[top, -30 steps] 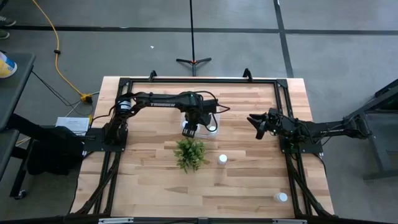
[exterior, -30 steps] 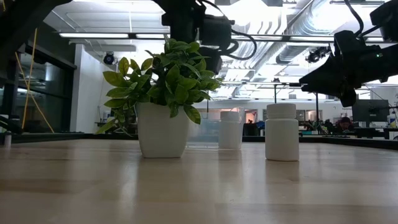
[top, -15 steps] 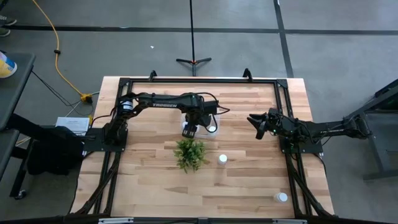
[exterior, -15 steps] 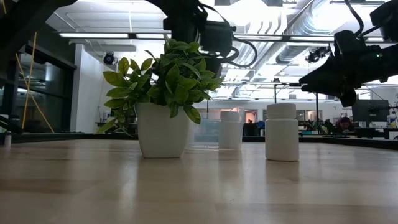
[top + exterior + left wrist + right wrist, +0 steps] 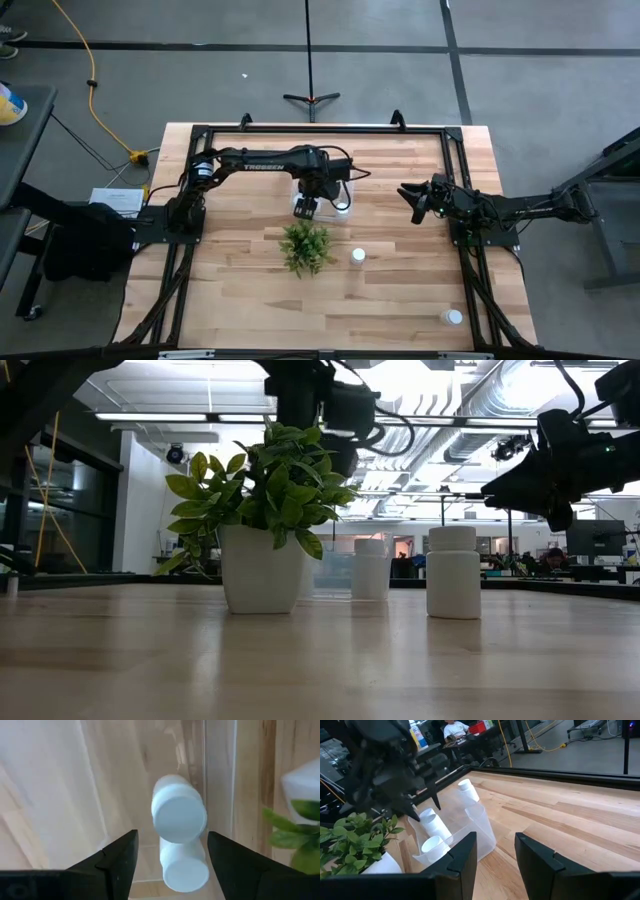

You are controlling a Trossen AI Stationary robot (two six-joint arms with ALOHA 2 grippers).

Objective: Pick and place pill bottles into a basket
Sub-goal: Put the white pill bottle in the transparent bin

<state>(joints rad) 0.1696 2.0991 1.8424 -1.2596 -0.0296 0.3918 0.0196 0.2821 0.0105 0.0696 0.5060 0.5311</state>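
Wooden planks made up your table (image 5: 250, 300), largest of all, with a black frame along its edges and bare boards near the front; you had the potted plant (image 5: 306, 247) mid-table, and the clear basket (image 5: 341, 196) just behind it; two pill bottles (image 5: 179, 816) lay inside the basket, two more (image 5: 358, 256) stood outside on the open boards; your left gripper (image 5: 170, 851) hung over the basket, fingers spread around nothing; your right gripper (image 5: 412, 200) waited well apart near the right edge, fingers parted and empty.
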